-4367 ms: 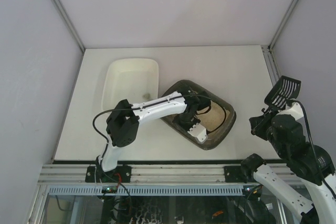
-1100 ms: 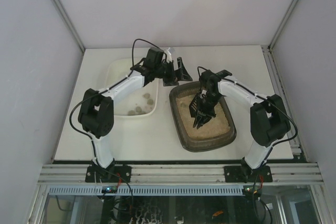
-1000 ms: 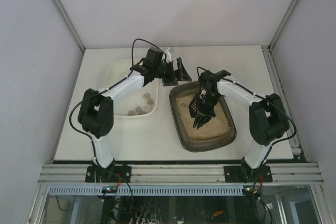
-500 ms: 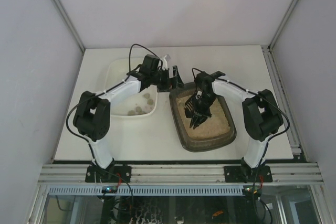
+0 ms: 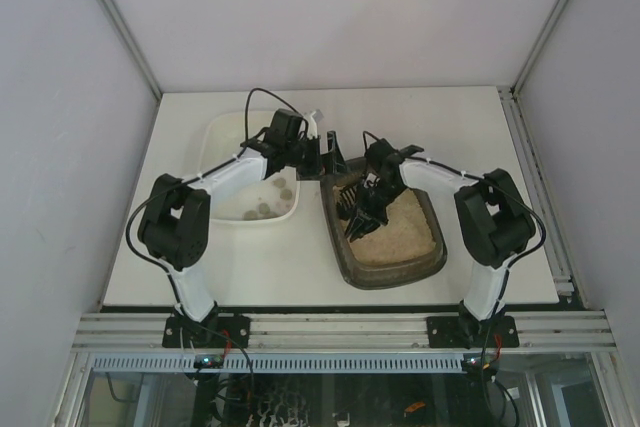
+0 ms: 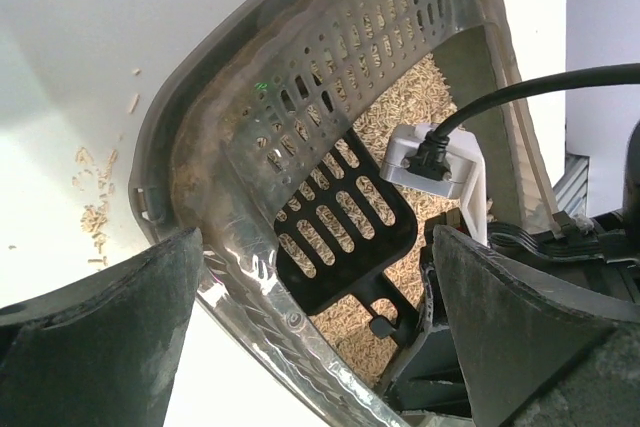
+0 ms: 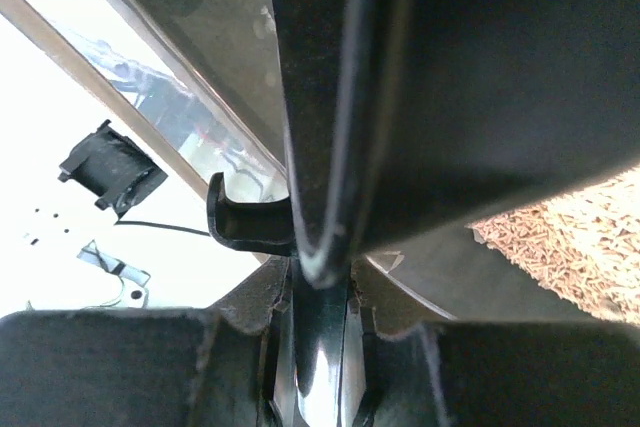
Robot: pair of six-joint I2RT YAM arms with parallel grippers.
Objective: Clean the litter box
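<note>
The litter box (image 5: 390,274), a dark brown-grey tray with a thick rim and a bed of beige litter (image 5: 400,232), sits on the white counter (image 5: 450,127) right of centre, just beside a white tray (image 5: 225,147) that holds a few dark clumps (image 5: 265,209). The left end effector (image 5: 325,155) has its fingers spread wide at the box's far-left corner. In the left wrist view the rim passes between them, though contact cannot be told. The right end effector (image 5: 365,205) is pressed together, pinching the handle of a black slotted scoop (image 6: 340,217) whose blade lies low over the litter by the left wall. A few loose grains (image 6: 95,217) lie on the counter outside that corner.
</note>
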